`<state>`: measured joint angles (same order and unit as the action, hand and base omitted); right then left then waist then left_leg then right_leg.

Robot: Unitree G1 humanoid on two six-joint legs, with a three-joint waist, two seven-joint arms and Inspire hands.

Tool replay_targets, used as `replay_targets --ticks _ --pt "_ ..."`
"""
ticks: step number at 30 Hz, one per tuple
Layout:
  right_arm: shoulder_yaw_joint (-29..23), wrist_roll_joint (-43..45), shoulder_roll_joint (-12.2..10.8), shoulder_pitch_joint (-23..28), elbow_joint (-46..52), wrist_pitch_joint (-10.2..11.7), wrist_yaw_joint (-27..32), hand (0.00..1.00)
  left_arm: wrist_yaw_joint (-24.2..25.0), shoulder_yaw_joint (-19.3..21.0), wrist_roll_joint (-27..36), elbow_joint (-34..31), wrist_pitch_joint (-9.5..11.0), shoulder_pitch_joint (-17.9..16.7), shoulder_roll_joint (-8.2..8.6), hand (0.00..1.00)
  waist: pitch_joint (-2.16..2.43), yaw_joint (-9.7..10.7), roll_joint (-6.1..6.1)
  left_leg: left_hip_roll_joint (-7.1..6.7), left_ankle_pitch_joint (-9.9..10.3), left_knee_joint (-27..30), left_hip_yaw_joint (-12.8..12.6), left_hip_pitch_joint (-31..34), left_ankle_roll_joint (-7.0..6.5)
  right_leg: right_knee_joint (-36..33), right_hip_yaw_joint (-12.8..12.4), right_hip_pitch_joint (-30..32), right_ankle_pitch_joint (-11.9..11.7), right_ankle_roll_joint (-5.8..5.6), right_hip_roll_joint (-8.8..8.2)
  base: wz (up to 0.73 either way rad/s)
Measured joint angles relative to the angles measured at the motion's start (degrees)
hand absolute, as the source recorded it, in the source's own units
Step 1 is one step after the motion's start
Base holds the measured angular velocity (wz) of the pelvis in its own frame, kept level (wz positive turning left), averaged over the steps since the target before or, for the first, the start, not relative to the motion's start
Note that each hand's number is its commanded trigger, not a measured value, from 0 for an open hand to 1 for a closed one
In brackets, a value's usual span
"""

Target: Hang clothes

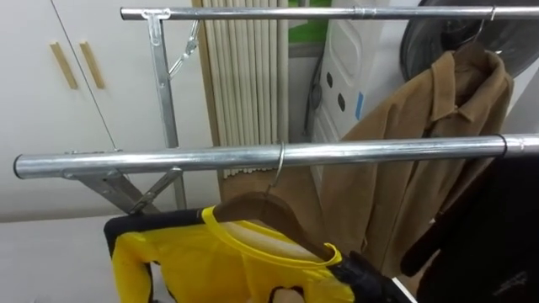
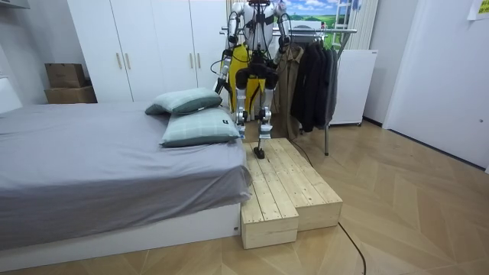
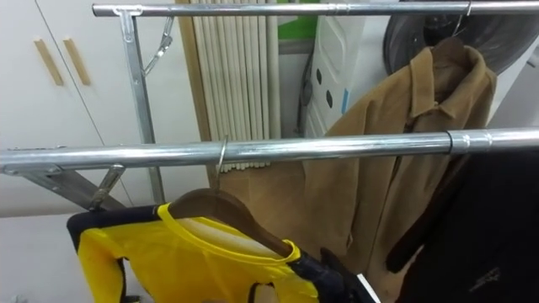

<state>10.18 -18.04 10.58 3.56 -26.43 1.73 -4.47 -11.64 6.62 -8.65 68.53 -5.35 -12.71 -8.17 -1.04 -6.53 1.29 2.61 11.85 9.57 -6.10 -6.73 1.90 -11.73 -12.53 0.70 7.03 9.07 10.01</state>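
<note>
Room: a bedroom with a tall white wardrobe on the left and a grey bed with two green pillows.
Floor: a low step of pale wooden planks lies beside the bed.
Robot: it stands at the far end of the wooden step, facing the clothes rack, with its back to the room view.
Near rail: a shiny metal bar runs from left to right, close in front of the robot.
Far rail: a second shiny metal bar runs higher up and farther back.
Hanger: a brown wooden hanger has its thin metal hook over the near rail.
Task's thing: a yellow top with black sleeves sits on the wooden hanger, just under the near rail, left of the middle.
Brown coat: a long tan coat hangs from the far rail on the right.
Dark clothes: black clothes hang near on the right.
Behind the rack: a pale ribbed curtain and a white plastic box.
Left hand and right hand: I cannot tell if they are apart, together or clamped on something.
</note>
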Motion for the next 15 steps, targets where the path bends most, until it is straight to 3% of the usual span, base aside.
replay_targets --ticks 9,15 --pt "-0.3 0.0 0.1 0.0 0.1 0.0 3.0 0.0 -0.2 0.7 0.0 0.0 0.0 -0.1 0.05 0.0 0.22 0.2 -0.29 0.0 0.0 0.1 -0.1 0.1 0.0 -0.1 -1.3 0.1 0.0 0.09 0.21 -0.05" --pt "-3.0 0.1 0.3 0.5 0.1 0.4 6.0 0.0 -0.4 2.3 0.0 0.3 0.0 -0.4 0.08 0.0 0.35 1.8 -0.08 0.0 0.0 0.0 -0.2 -0.2 0.0 0.0 -0.7 -0.2 0.0 0.16 0.14 0.03"
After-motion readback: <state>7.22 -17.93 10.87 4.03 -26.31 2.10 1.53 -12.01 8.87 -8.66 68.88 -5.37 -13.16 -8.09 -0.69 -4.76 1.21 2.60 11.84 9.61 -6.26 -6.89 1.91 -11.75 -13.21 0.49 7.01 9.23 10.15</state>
